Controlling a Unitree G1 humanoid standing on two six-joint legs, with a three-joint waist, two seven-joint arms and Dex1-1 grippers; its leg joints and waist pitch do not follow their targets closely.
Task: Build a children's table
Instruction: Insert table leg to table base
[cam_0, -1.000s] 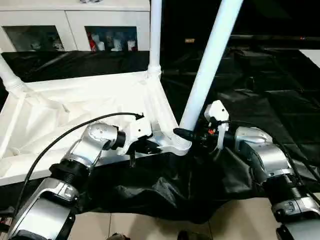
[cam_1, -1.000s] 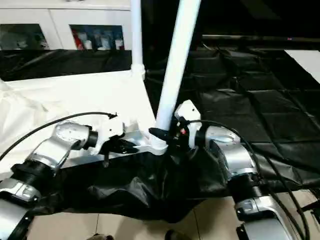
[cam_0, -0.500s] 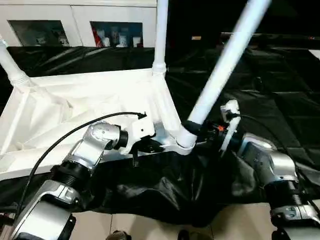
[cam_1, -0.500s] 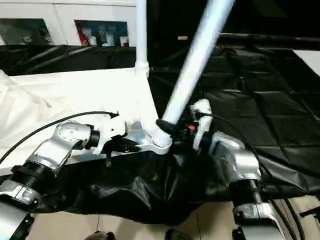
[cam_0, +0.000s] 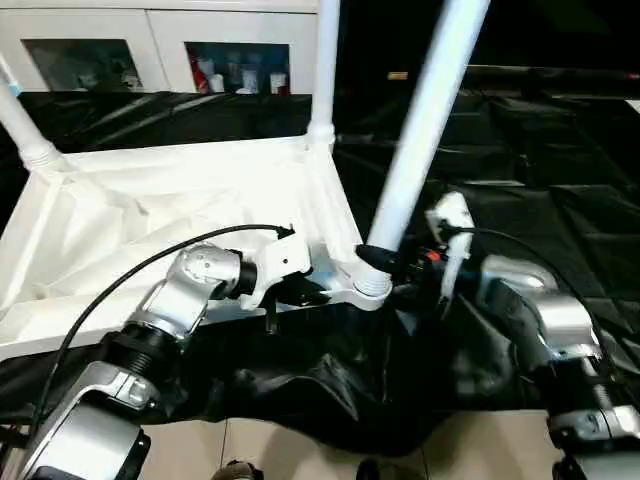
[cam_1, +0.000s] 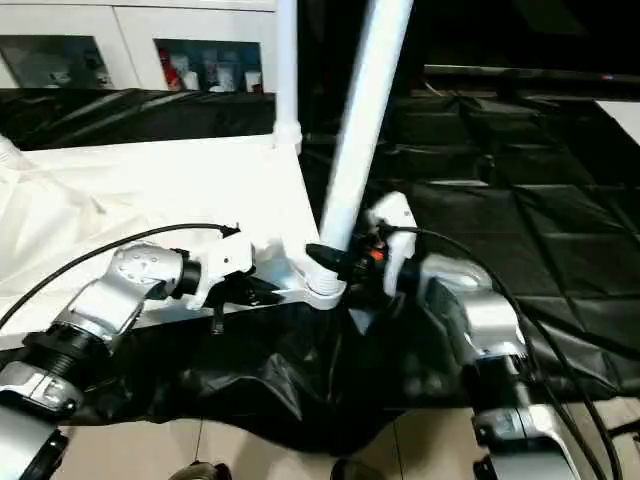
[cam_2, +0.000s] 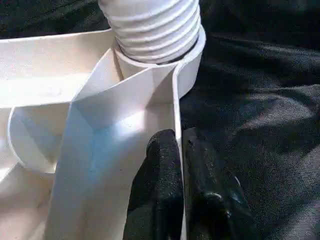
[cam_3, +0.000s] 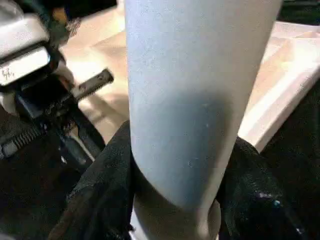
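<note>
From my station I saw the children's table top lying upside down on black sheeting, its ribbed underside facing up. Two legs stood upright in the far corner sockets, one at the far left corner and one at the far right corner.

My left gripper was pinched tight on the thin rim wall of the top, one black finger inside the wall and the other outside it, just beside the near right corner socket. The threaded end of a leg sat in that socket.

My right gripper was clamped around the leg just above that same socket, its black fingers wrapped on both sides of the white tube. That leg leaned slightly to the right, away from the upright far right leg.

White cabinets with glass doors stood behind the table.
</note>
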